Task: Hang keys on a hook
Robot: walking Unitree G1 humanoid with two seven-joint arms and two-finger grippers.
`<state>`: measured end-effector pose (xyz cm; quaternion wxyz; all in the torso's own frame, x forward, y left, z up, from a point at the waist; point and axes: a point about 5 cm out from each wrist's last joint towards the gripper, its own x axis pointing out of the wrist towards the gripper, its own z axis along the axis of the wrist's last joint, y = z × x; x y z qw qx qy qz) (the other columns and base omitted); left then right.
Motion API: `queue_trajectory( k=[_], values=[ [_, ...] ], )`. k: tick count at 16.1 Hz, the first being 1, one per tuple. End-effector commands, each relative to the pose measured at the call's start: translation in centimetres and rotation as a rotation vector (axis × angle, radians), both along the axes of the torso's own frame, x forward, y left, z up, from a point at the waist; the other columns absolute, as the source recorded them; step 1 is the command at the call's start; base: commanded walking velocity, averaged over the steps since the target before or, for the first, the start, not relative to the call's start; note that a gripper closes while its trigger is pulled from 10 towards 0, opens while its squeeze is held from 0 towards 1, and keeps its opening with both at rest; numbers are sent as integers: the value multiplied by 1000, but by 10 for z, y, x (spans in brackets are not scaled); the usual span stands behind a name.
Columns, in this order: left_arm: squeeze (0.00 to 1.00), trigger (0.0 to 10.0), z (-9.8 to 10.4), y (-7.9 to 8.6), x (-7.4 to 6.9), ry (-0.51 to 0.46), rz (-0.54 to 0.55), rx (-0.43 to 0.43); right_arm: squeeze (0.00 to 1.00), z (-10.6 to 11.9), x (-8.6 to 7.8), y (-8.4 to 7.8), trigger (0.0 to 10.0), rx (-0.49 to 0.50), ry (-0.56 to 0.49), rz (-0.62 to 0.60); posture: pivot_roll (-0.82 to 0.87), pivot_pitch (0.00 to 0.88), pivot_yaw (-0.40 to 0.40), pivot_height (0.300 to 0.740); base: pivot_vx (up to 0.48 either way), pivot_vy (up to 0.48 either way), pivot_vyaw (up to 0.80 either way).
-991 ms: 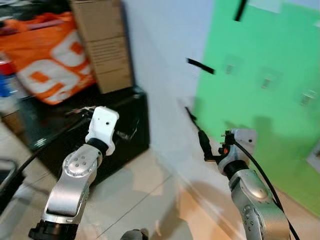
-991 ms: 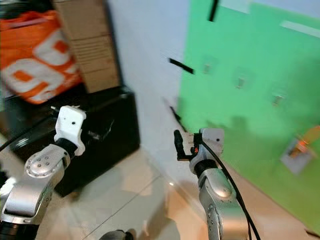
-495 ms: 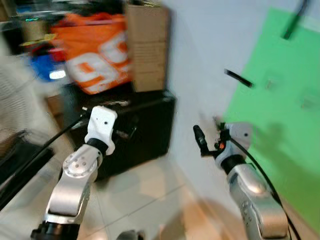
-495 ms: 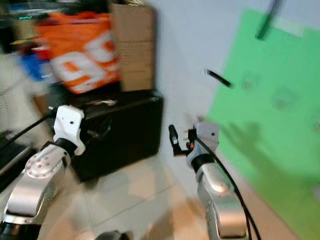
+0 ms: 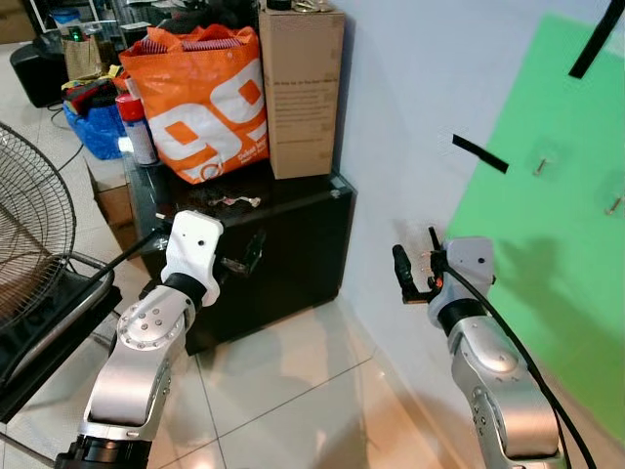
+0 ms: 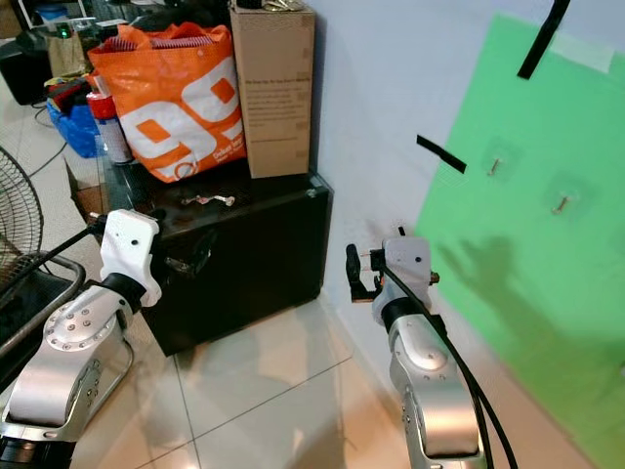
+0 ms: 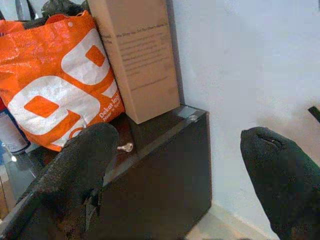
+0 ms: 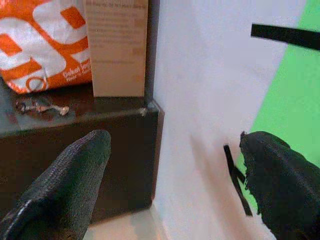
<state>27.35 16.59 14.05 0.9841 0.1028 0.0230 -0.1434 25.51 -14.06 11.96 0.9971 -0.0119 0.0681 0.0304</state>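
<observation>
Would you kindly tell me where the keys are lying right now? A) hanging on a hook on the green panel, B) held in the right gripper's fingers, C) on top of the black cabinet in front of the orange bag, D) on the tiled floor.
C: the keys lie on top of the black cabinet, just in front of the orange bag, and both grippers are empty.

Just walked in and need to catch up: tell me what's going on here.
The robot stands facing a black cabinet beside a wall with a green sheet that carries small hooks. The keys lie on the cabinet top, in front of an orange bag and a cardboard box. Nothing is picked up yet: the left gripper and right gripper are both raised toward the cabinet, jaws open and empty.
</observation>
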Motion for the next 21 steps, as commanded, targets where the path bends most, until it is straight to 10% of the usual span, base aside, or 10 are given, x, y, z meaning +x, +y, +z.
queue_trajectory(
  k=[1,2,4,21],
  values=[
    [0,10000,0,2,1,11,-2,5,1000,2,2,-2,10000,11,-4,-28,-40,0,-5,740,315,0,0],
    [0,10000,0,2,1,12,-2,5,1000,1,2,-2,10000,10,1,-34,-39,0,-5,740,315,0,0],
    [0,10000,0,2,2,16,-5,6,0,0,1,-5,10000,15,4,-55,-41,0,-3,740,317,0,0],
    [0,10000,-7,0,-4,21,-34,17,0,8,6,5,10000,32,-75,32,-26,0,-28,740,319,0,0]
  ],
)
